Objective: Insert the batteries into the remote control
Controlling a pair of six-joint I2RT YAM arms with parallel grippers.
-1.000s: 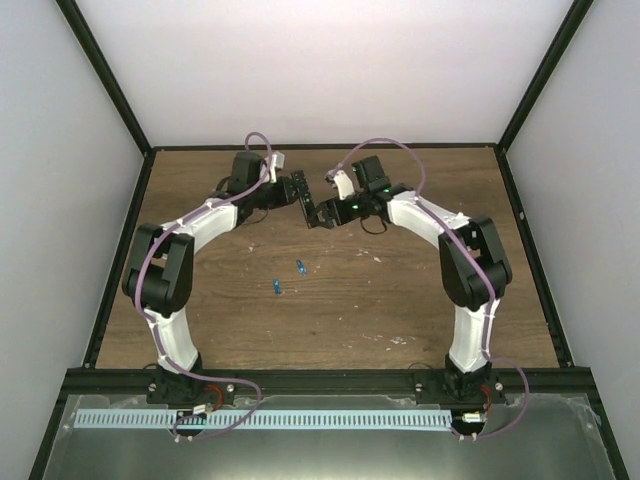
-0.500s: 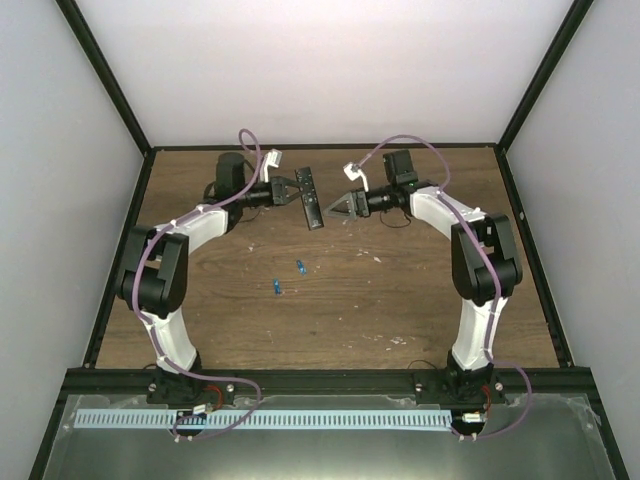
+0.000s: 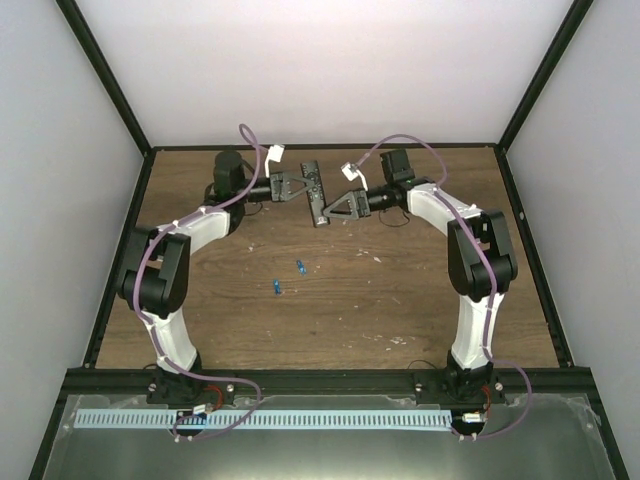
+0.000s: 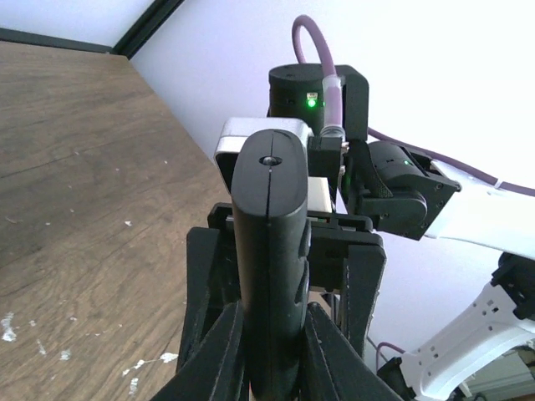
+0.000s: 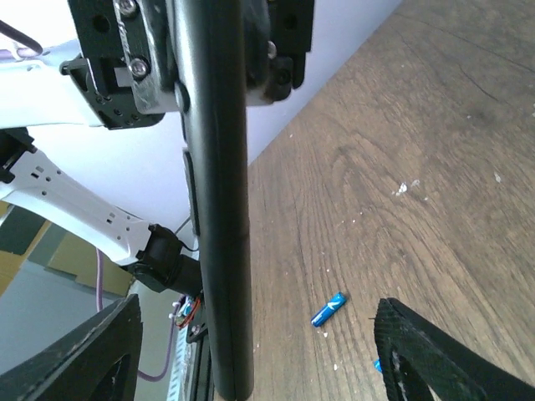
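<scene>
My left gripper [image 3: 297, 186] is shut on the remote control [image 3: 314, 194], a long slim black bar held up above the back of the table. In the left wrist view the remote control [image 4: 271, 242] stands on end between my fingers [image 4: 216, 351]. The right gripper [image 3: 330, 209] is open by the remote's near end. In the right wrist view the remote control [image 5: 214, 184] runs between the wide-apart fingers [image 5: 92, 359] with a gap on each side. Two blue batteries [image 3: 299, 266] [image 3: 276, 287] lie on the wood below. One battery [image 5: 328, 310] shows fully in the right wrist view, the other is half hidden by a finger.
The wooden table [image 3: 400, 300] is ringed by a black frame and white walls. A metal ledge with a white slotted strip [image 3: 260, 420] runs along the near edge by the arm bases. Purple cables loop over both arms.
The right gripper let go and pulled away to the right, then came back around the remote's near end. The left wrist turned the remote and stayed shut on it.
</scene>
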